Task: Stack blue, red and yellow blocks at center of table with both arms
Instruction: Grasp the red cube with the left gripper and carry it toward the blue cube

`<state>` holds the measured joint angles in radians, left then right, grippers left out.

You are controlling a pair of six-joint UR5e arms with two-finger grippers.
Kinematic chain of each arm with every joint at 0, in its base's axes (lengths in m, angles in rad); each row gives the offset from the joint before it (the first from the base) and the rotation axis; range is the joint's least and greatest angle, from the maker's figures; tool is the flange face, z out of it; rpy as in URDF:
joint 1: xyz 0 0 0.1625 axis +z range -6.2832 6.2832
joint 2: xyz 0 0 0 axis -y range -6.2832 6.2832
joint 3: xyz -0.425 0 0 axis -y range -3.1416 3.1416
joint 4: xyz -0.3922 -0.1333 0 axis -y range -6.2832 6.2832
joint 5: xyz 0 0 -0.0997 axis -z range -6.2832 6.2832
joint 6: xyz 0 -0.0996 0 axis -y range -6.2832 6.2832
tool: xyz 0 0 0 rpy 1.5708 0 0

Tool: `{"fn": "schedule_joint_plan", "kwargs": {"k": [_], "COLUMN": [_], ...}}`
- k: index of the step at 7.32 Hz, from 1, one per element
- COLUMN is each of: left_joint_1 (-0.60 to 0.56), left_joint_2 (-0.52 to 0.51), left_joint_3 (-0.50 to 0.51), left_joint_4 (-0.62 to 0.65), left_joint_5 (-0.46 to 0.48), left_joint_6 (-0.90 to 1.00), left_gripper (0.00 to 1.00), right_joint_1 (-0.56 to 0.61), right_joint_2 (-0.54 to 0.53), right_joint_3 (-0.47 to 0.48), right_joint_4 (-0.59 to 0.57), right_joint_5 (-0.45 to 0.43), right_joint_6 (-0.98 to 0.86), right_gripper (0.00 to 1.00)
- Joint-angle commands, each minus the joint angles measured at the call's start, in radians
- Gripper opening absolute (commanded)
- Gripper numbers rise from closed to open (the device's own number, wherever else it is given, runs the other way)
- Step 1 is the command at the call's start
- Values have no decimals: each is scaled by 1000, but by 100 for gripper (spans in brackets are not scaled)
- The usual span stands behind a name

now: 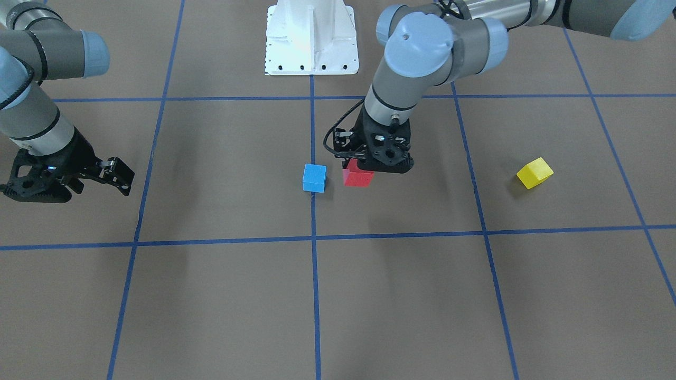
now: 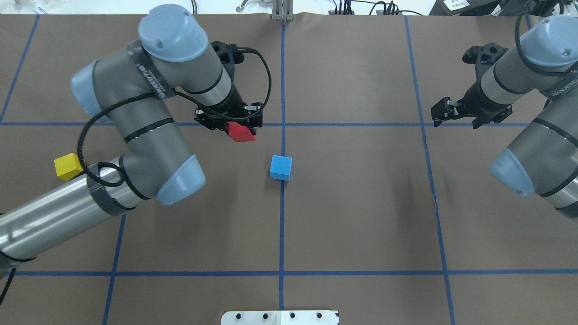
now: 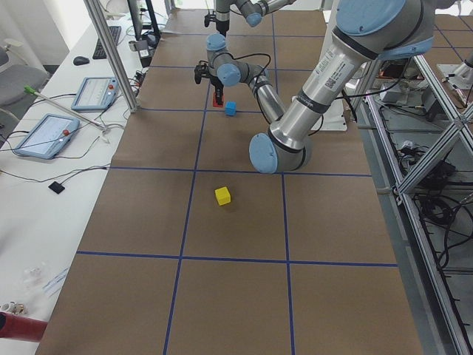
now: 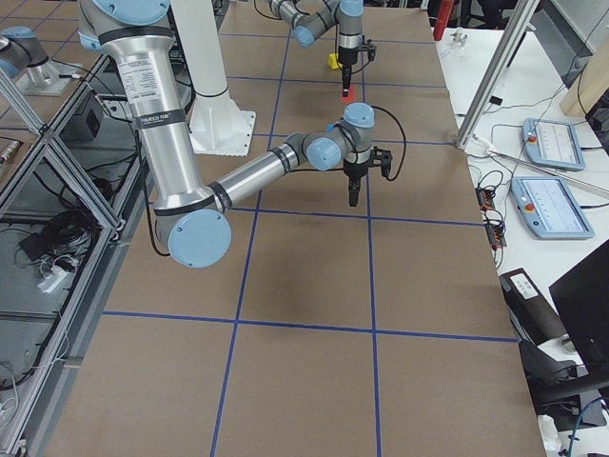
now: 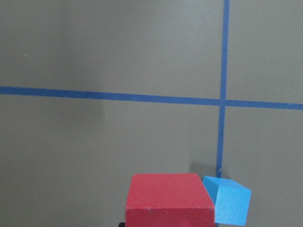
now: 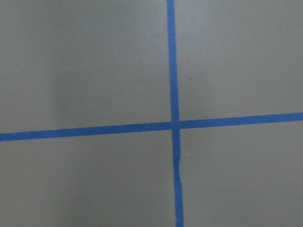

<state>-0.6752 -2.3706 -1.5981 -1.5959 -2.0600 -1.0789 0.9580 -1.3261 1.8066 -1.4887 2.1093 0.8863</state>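
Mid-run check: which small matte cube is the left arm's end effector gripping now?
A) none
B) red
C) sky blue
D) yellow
B: the small red matte cube sits clamped in the left end effector, while the sky-blue cube and the yellow cube lie apart from it.

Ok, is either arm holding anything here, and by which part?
The left gripper holds the red block by its upper part; its lower part shows below the gripper. The right gripper holds nothing.
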Motion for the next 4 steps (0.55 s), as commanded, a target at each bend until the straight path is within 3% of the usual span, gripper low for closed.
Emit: {"fn": "schedule_joint_plan", "kwargs": {"k": [1,4], "left_joint_1": [75,109], "left_joint_2": [-110,-130], "left_joint_3": [131,182], "left_joint_4": [5,11], "left_joint_5": [98,112], "left_joint_6": [66,65], "left_gripper": [0,0], "right_joint_1": [37,56], "right_joint_2": [-24,-38], "right_joint_3": [0,2], "right_joint_4": [2,15], "right_joint_5": [20,49], "right_joint_6": [-17,-14], "right_gripper": [100,100]}}
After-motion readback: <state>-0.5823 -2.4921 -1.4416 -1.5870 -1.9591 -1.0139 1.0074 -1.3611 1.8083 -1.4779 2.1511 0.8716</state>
